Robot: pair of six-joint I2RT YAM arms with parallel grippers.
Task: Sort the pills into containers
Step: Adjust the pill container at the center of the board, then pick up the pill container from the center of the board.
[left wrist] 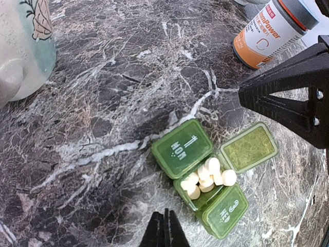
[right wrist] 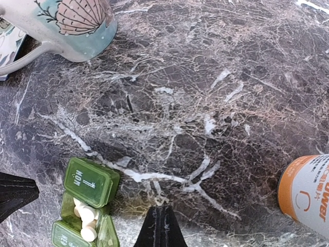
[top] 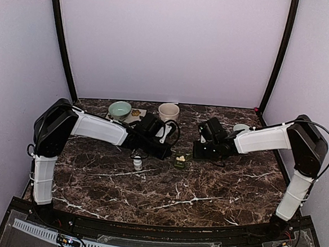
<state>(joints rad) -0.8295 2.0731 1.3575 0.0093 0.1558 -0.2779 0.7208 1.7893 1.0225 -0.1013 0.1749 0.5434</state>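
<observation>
Left gripper (left wrist: 164, 213) and right gripper (right wrist: 161, 210) hang clenched on nothing, with the pill box (left wrist: 200, 175) lying between them on the marble table (top: 148, 196). A careless nudge could skid the light box and scatter the white pills (left wrist: 206, 177) heaped in its open middle compartment. The box is translucent green, and its "MON" lid is closed.

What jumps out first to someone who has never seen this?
A small green pill box sits on the marble table, its middle compartment open and heaped with white pills. The left hand and right hand, both shut, are poised close beside it, with a shell-patterned mug nearby.
</observation>
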